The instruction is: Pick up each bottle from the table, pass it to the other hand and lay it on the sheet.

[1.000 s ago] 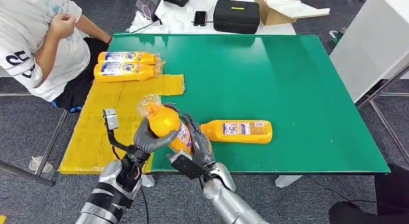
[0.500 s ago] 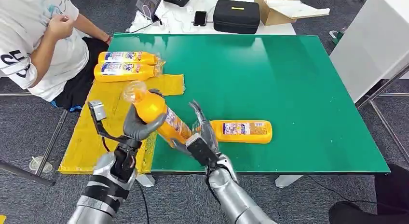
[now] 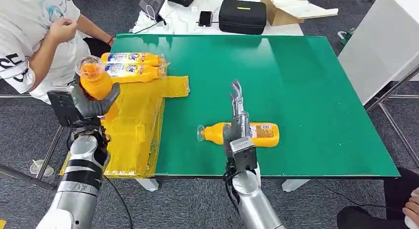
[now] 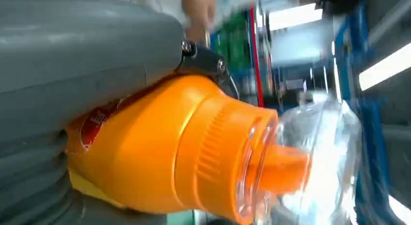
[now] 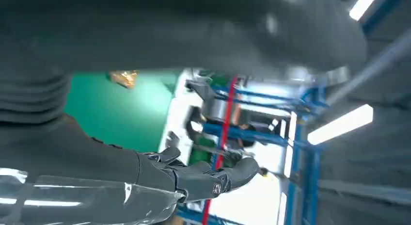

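My left hand (image 3: 91, 103) grips an orange bottle (image 3: 95, 81) with a clear cap, held upright above the left edge of the yellow sheet (image 3: 129, 121); the left wrist view shows its orange neck and clear cap (image 4: 203, 152) close up. Two more orange bottles (image 3: 129, 58) (image 3: 129, 72) lie side by side at the sheet's far end. Another orange bottle (image 3: 257, 134) lies on its side on the green table (image 3: 296, 81). My right hand (image 3: 238, 115) is raised over that bottle, fingers straight and apart, holding nothing; its fingers (image 5: 203, 179) are spread in the right wrist view.
A person in a white shirt (image 3: 34, 46) sits at the table's far left corner, near the sheet. Behind the table stand a black case (image 3: 242, 16), a cardboard box (image 3: 291, 7) and a phone (image 3: 205, 18). A white cabinet (image 3: 380, 46) is at right.
My left hand has carried the bottle left and up, from beside my right hand to above the sheet's left edge. My right hand rose and swung right over the lying bottle.
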Robot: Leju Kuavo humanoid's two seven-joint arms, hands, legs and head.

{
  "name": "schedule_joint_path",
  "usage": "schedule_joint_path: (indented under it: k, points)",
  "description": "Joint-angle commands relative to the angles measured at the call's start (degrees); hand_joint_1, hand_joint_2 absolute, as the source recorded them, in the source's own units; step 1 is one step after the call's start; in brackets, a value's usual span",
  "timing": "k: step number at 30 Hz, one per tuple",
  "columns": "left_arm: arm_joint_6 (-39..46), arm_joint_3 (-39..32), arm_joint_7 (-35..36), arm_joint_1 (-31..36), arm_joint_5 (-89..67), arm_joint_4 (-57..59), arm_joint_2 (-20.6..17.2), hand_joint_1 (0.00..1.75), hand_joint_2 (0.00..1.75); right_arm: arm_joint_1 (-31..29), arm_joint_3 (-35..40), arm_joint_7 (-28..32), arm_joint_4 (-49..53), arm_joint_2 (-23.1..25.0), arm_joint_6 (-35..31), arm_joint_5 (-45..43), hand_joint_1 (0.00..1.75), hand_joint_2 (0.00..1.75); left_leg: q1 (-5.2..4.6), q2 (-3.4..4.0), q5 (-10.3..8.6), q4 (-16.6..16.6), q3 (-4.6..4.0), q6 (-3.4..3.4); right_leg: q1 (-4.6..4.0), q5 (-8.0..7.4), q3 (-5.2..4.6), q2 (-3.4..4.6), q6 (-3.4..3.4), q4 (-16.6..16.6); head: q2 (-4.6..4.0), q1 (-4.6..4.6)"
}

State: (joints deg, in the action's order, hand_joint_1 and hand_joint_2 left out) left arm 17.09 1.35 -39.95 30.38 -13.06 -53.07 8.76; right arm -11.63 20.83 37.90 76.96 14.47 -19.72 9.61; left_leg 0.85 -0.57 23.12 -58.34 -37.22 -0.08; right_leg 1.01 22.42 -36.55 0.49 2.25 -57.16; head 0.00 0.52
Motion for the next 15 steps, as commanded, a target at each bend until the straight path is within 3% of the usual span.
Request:
schedule_joint_path:
  k: [1,3,4,7,9,15]
  points:
    - [20.9,12.8,4.3,10.9,-34.3,27.3,-7.7,1.75,1.75,-2.2,1.8,0.8,3.0,-2.3,-1.8,-4.2,0.00,0.00,0.02,-0.02,0.02,0.0,0.28,0.02,-0.06,0.05,0.30,-0.11,-0.12,0.0,0.00,0.02]
    - [20.9,12.8,4.3,10.9,-34.3,27.3,-7.7,1.75,1.75,-2.2,1.8,0.8,3.0,-2.3,-1.8,-4.2,0.00,0.00,0.00,-0.05,-0.02,0.0,0.19,0.02,-0.02,0.02,0.19,-0.11,-0.07,0.0,0.00,0.02]
    - [19.3,17.9,7.8,12.0,-42.9,31.0,-8.7,1.75,1.75,-2.8,2.3,1.0,2.1,-2.7,-1.1,-4.7,0.00,0.00,0.04,-0.01,0.02,0.0,0.33,0.03,-0.08,0.05,0.34,-0.11,-0.12,0.0,0.00,0.02]
    - [9.7,22.7,9.4,13.1,-49.0,35.0,-9.7,1.75,1.75,-3.6,2.9,1.0,0.8,-2.9,0.0,-5.0,0.00,0.00,0.05,0.15,0.05,0.0,0.33,0.02,-0.09,0.02,0.32,0.06,-0.11,0.0,0.00,0.02]
    - [2.6,23.7,8.6,13.2,-49.8,36.0,-10.3,1.75,1.75,-4.0,3.4,0.6,0.0,-3.0,0.9,-4.8,0.00,0.00,0.05,0.21,0.07,0.0,0.42,0.03,-0.10,0.03,0.38,0.07,-0.13,0.1,0.00,0.00]
    - [-7.0,23.2,5.1,11.6,-48.2,36.3,-10.8,1.75,1.75,-5.0,3.3,-0.1,-3.8,-2.2,3.2,-5.3,0.00,0.00,0.05,0.22,0.06,0.0,0.33,0.01,-0.09,0.02,0.26,0.09,-0.10,0.0,0.00,0.00]
